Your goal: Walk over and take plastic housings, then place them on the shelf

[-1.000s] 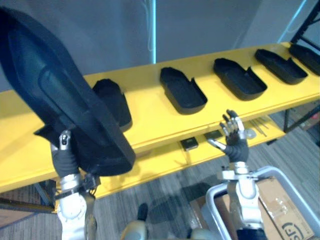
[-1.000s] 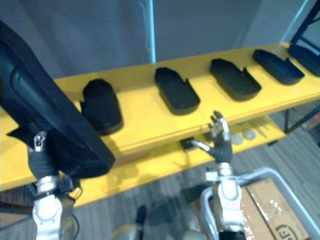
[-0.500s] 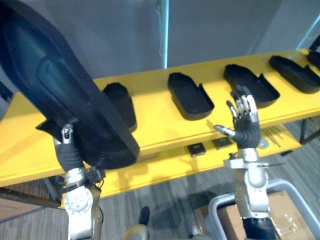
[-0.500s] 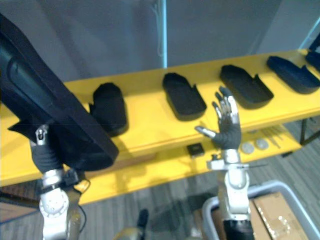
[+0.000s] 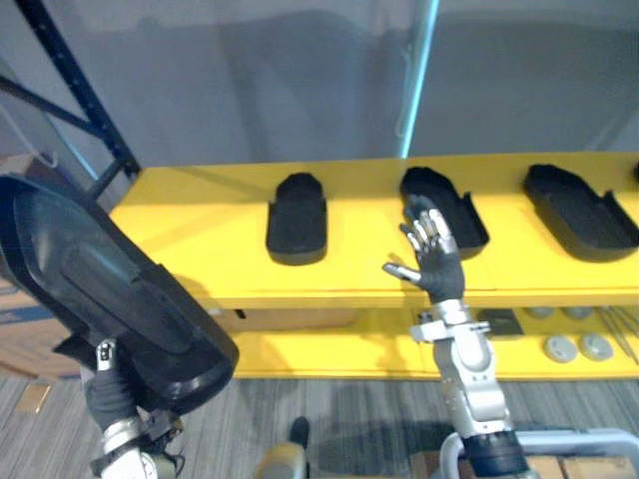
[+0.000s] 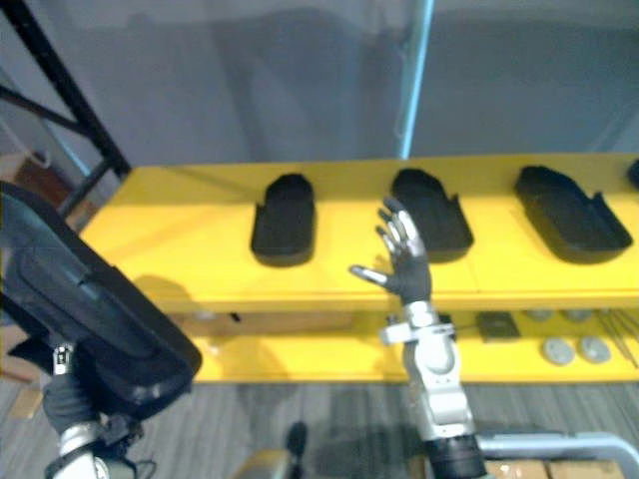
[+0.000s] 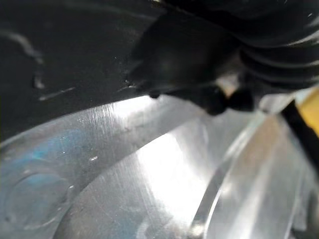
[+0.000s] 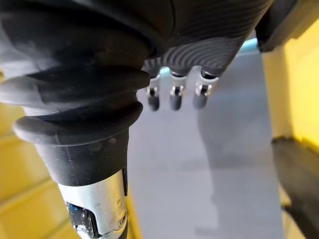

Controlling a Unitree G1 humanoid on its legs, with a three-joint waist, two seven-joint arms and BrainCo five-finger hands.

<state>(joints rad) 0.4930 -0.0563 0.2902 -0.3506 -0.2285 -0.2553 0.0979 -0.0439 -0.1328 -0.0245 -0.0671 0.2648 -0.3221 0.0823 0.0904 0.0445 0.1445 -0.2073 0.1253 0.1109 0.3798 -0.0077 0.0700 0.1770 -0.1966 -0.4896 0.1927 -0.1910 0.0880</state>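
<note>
A large black plastic housing (image 5: 110,299) is held up at the lower left by my left hand (image 5: 108,391). The thumb (image 5: 103,351) lies on its near face and the fingers are behind it. The left wrist view shows the housing's shiny inner surface (image 7: 124,174) close up. My right hand (image 5: 431,261) is raised with straight, spread fingers in front of the yellow shelf (image 5: 200,215), touching nothing. On the top board lie three more black housings (image 5: 297,215), (image 5: 444,205), (image 5: 579,210). The board's left end is bare.
The lower yellow board (image 5: 329,354) carries a small black square (image 5: 502,321) and round discs (image 5: 559,347). A dark blue rack upright (image 5: 75,90) stands at the far left. A grey bin rim (image 5: 559,439) is at the bottom right, a cardboard box (image 5: 20,319) at the left.
The whole picture has shifted, so the camera moved: the shelf now lies level and farther left along it. The held housing sits lower in view. My right hand rose, still spread.
</note>
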